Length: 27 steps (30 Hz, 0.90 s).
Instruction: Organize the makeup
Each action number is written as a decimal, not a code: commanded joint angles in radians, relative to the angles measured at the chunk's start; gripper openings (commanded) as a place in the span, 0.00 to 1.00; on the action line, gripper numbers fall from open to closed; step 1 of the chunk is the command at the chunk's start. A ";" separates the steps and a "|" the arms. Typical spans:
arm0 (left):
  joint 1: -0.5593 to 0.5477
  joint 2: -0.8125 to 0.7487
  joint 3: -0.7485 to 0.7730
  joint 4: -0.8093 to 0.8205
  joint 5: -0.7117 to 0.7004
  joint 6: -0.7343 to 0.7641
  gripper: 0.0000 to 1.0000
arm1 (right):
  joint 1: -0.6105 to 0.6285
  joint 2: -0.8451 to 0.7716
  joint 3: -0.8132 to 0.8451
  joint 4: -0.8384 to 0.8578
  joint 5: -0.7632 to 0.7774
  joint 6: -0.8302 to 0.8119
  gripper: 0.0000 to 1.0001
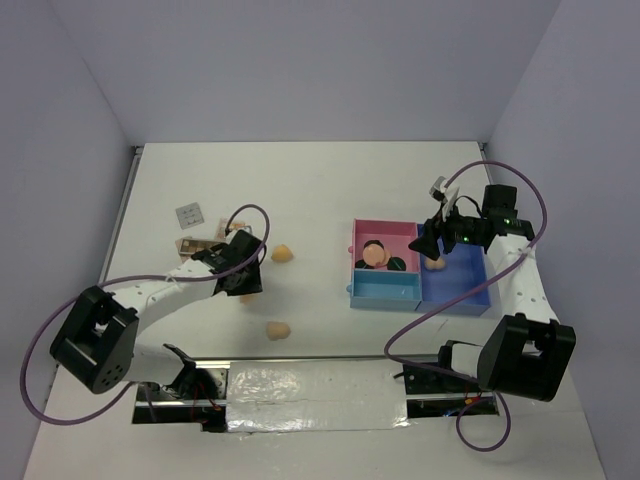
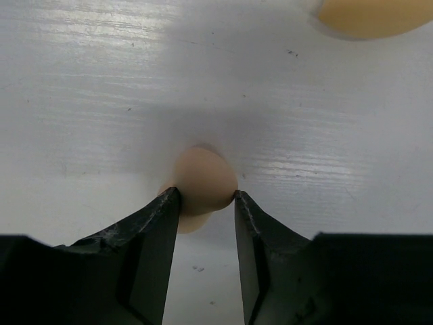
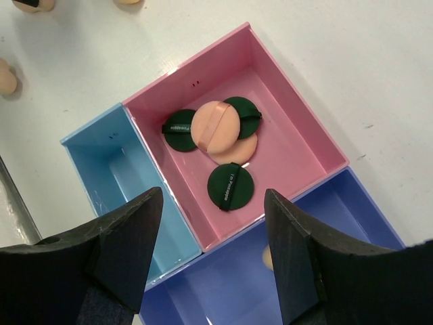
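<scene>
My left gripper (image 2: 206,195) is down at the table with both fingertips closing in on the sides of a peach egg-shaped sponge (image 2: 203,179). In the top view it is left of centre (image 1: 245,288). My right gripper (image 3: 213,191) hangs open and empty over the compartment tray (image 1: 470,297). The pink compartment (image 3: 298,145) holds dark green discs (image 3: 230,186) and flat peach pads (image 3: 215,125). One sponge (image 3: 268,257) lies in the dark blue compartment. Two more sponges (image 1: 283,254) (image 1: 277,329) and two palettes (image 1: 189,215) (image 1: 195,244) lie on the table.
The light blue compartment (image 3: 108,169) has nothing in it. Another sponge (image 2: 369,13) lies just beyond the one between my left fingers. Grey walls close in the table on three sides. A shiny taped strip (image 1: 320,385) runs along the near edge between the arm bases.
</scene>
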 commanded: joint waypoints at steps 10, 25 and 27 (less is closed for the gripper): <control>-0.017 0.112 0.038 0.020 -0.030 0.029 0.15 | 0.008 -0.025 0.037 -0.004 -0.062 0.021 0.70; -0.146 -0.038 0.153 0.274 0.226 0.064 0.00 | 0.005 -0.049 0.092 0.033 -0.087 0.113 0.70; -0.155 -0.034 0.163 0.337 0.290 0.070 0.00 | 0.003 -0.049 0.110 0.031 -0.096 0.122 0.70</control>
